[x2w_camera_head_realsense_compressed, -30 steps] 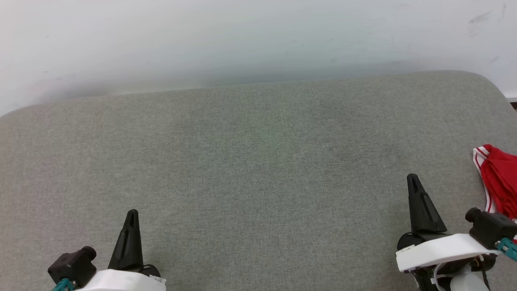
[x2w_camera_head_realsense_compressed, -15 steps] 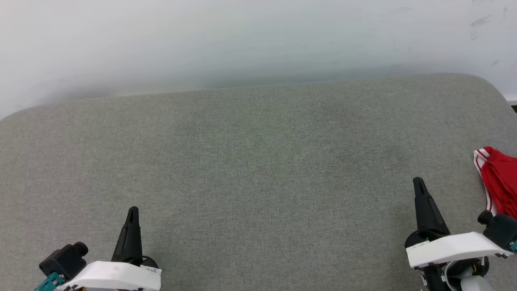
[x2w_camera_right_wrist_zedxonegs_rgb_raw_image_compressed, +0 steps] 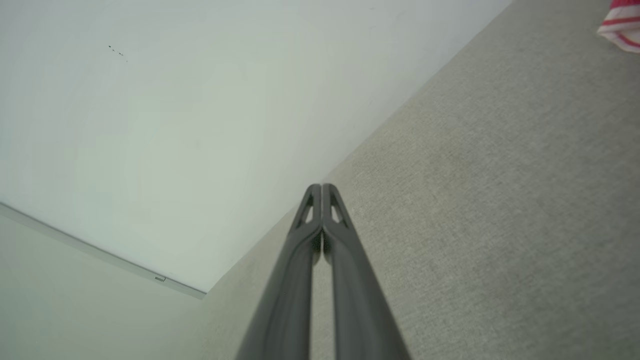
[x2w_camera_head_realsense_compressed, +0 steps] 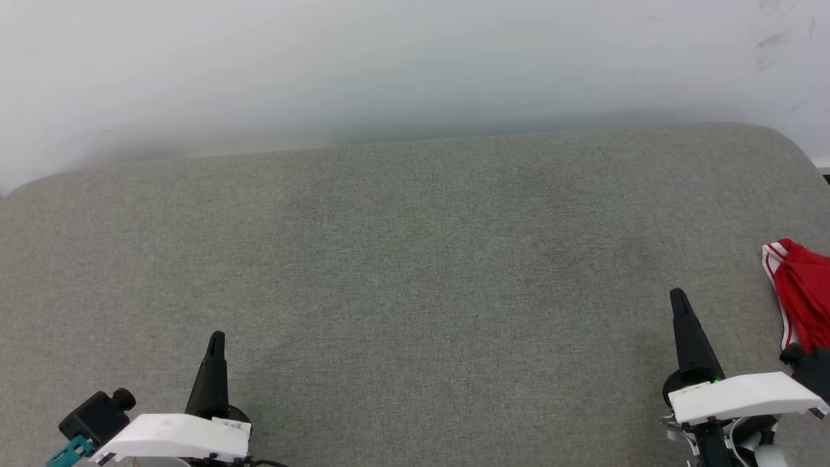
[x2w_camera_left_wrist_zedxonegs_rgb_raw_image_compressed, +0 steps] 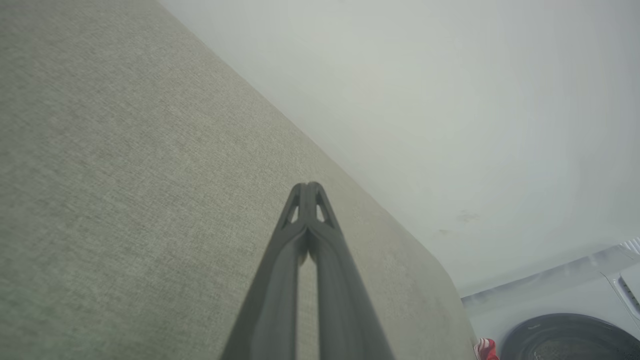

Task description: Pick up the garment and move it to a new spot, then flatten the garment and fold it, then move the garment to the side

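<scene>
The red garment (x2w_camera_head_realsense_compressed: 804, 292) with red-white striped trim lies bunched at the right edge of the grey fabric surface (x2w_camera_head_realsense_compressed: 415, 259), partly cut off by the head view's edge. A corner of the garment (x2w_camera_right_wrist_zedxonegs_rgb_raw_image_compressed: 622, 25) appears at the top right of the right wrist view, and a small piece of the garment (x2w_camera_left_wrist_zedxonegs_rgb_raw_image_compressed: 485, 348) at the bottom right of the left wrist view. My right gripper (x2w_camera_head_realsense_compressed: 679, 298) is shut and empty, to the left of the garment and apart from it. My left gripper (x2w_camera_head_realsense_compressed: 216, 338) is shut and empty at the lower left, far from the garment.
A white wall (x2w_camera_head_realsense_compressed: 389, 65) rises behind the surface's far edge. A white machine with a dark round door (x2w_camera_left_wrist_zedxonegs_rgb_raw_image_compressed: 565, 340) stands beyond the surface's right end. The surface's corners are rounded.
Both grippers have barely moved, the right one shifting slightly right. The garment lies where it was.
</scene>
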Motion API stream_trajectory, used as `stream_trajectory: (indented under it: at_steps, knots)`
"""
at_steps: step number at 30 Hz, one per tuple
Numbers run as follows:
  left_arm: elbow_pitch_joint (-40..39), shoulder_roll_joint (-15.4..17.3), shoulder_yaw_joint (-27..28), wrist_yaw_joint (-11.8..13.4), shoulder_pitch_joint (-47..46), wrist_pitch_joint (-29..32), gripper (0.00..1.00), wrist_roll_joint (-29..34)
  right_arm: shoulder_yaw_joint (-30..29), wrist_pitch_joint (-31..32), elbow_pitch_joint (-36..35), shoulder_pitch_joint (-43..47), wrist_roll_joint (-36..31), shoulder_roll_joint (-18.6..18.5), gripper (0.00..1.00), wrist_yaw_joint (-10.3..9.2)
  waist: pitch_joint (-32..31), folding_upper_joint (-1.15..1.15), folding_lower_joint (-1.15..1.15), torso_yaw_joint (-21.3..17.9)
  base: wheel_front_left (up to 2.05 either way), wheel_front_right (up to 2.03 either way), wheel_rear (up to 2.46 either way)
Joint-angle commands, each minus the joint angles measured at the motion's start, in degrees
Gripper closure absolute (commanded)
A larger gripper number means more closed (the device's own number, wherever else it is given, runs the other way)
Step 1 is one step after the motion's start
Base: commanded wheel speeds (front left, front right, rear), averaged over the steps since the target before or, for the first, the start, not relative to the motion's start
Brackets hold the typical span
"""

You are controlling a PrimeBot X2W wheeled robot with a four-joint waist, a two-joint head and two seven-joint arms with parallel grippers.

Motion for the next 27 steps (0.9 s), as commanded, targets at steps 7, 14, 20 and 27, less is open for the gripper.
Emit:
stream_trajectory:
  at_steps: [7, 14, 20, 27]
  knots:
    - [0.43, 0.51, 0.24, -0.26, -2.14, 1.6, 1.0, -6.17, -0.72, 1.54, -0.13, -1.36, 6.28, -0.56, 1.0, -0.01, -0.26, 0.0, 0.0, 0.17, 0.0, 0.0, 0.0]
    - [1.12, 0.54, 0.39, -0.34, -2.84, 2.82, 1.0, -10.64, -1.18, 2.74, 0.19, -1.44, 10.7, -0.6, 1.0, -0.01, -0.5, 0.0, 0.0, 0.32, 0.0, 0.0, 0.0]
    - [1.76, 0.55, 0.54, -0.37, -3.26, 3.78, 1.0, -14.25, -1.59, 3.74, 0.45, -1.52, 14.27, -0.61, 1.0, -0.01, -0.7, 0.0, 0.0, 0.45, 0.0, 0.0, 0.0]
    - [2.41, 0.56, 0.71, -0.44, -3.87, 4.87, 1.0, -18.19, -2.06, 4.82, 0.73, -1.63, 18.18, -0.6, 1.0, -0.01, -0.93, 0.0, 0.0, 0.6, 0.0, 0.0, 0.0]
